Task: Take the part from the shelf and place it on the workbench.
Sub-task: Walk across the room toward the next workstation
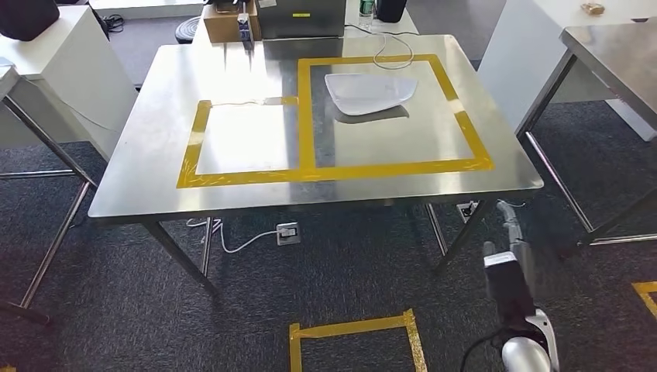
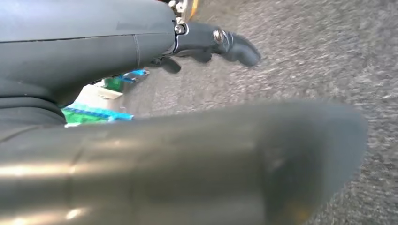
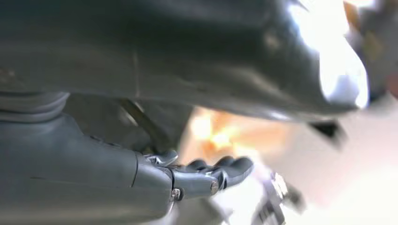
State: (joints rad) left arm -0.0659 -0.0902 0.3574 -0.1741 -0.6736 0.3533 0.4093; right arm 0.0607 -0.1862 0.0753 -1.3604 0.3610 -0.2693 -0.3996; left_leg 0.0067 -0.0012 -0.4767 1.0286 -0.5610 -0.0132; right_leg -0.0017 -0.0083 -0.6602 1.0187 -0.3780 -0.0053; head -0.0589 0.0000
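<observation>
Desk [image 1: 232, 198]: steel, sitting centre of head view on grey carpet [image 1: 349, 279]; yellow tape outlining two adjoining boxes on top, larger one on the right side, smaller on the left.
Second steel desk [image 1: 612, 54]: standing at right edge, well apart from the first.
Part [image 1: 370, 93]: white, flat, shell-like; lying inside the larger tape box, toward its far side, casting a shadow on the steel.
Cardboard box [image 1: 225, 23]: sitting at far edge of desk, w/ a dark case just beside it.
Tape square on floor [image 1: 352, 329]: lying in front of desk.
Right hand [image 1: 507, 225]: hanging low beside desk's near right corner, arm pointing forward; in wrist view fingers [image 3: 230, 168] lying apart, grasping nothing.
Left hand [image 2: 211, 44]: hanging over carpet, fingers loose, released, nothing in it.
</observation>
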